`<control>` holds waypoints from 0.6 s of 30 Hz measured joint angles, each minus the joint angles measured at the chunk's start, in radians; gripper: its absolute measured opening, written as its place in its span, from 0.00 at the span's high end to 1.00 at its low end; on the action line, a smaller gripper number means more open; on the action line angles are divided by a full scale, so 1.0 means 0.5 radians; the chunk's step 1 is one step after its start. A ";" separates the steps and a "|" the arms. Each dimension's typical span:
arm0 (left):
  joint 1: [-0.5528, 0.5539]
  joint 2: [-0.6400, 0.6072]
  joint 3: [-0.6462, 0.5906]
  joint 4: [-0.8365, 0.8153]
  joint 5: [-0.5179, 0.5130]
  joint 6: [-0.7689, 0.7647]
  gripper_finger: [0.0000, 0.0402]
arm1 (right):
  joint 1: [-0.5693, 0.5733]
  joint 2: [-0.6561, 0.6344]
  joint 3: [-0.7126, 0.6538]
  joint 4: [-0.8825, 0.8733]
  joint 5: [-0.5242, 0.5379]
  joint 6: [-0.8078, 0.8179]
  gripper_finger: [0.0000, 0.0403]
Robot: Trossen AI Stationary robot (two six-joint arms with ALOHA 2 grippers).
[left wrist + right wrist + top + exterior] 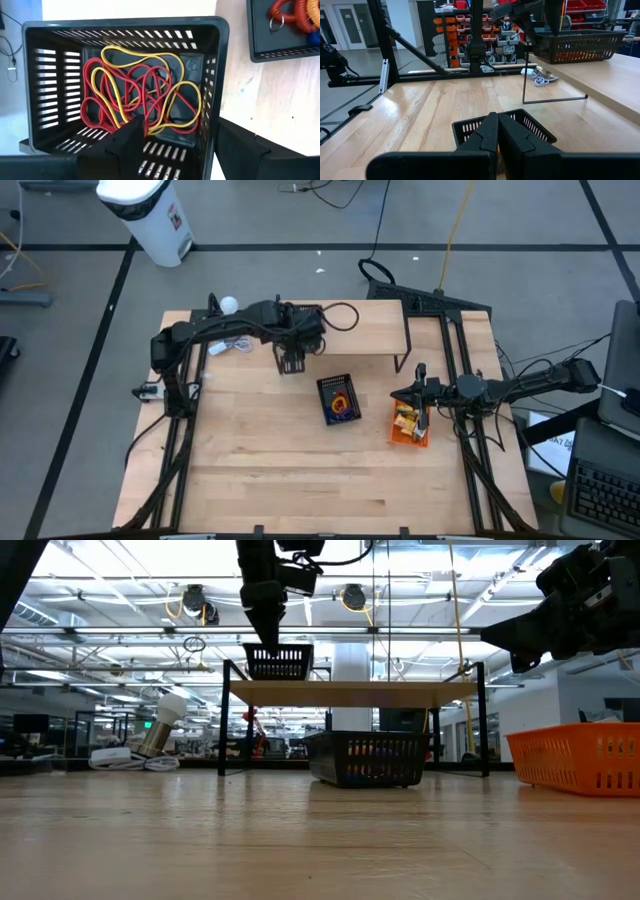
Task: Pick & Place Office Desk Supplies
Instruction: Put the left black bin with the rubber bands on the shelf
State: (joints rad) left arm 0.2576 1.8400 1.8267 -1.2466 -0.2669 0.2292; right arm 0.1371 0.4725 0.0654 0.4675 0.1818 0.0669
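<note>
A small black slotted basket (125, 80) stands on the left end of the raised wooden shelf (350, 692). Red and yellow elastic loops (140, 95) lie tangled on its floor. My left gripper (180, 150) hangs open over it, pointing steeply down, one finger inside the basket and one outside its side wall (210, 100); I see no touch. In the low view the left gripper (268, 635) is just above the basket's rim (278, 648). My right gripper (497, 135) is shut and empty, level above the orange basket (410, 425), which holds yellow items.
Another black basket (338, 398) with orange and purple loops sits on the table in front of the shelf. A white ball-topped stand (229, 305) and a white cable (235, 345) are at the far left. Bare wood (280, 470) fills the near half.
</note>
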 joint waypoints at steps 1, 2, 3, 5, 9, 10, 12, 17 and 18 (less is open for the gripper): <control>0.003 0.000 0.000 0.001 0.002 -0.003 0.45 | 0.000 0.000 0.000 0.000 0.000 0.000 1.00; 0.003 0.000 0.000 0.001 0.003 -0.003 0.45 | 0.000 0.001 0.001 0.000 0.000 0.000 1.00; 0.002 0.000 0.000 0.001 0.003 0.000 0.45 | 0.000 0.000 0.000 -0.001 0.000 0.000 1.00; 0.002 0.000 0.000 0.002 0.007 0.002 0.45 | 0.000 0.000 0.000 -0.001 0.000 0.000 1.00; -0.006 0.000 0.000 0.002 0.008 0.003 0.45 | 0.000 0.000 0.000 -0.001 0.000 0.000 1.00; -0.011 0.000 0.000 0.002 0.008 0.010 0.45 | 0.000 0.000 0.000 -0.001 -0.001 0.000 1.00; -0.027 0.000 0.000 0.002 0.005 0.027 0.45 | 0.000 0.000 0.000 -0.001 -0.001 0.000 1.00; -0.078 -0.005 -0.002 0.001 -0.005 0.055 0.45 | 0.000 0.000 0.001 -0.001 0.000 0.000 1.00; -0.091 -0.007 -0.002 0.002 -0.010 0.056 0.45 | 0.000 0.000 0.000 -0.001 0.000 0.000 1.00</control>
State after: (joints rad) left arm 0.2124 1.8365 1.8259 -1.2458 -0.2718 0.2571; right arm 0.1371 0.4725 0.0657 0.4671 0.1816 0.0669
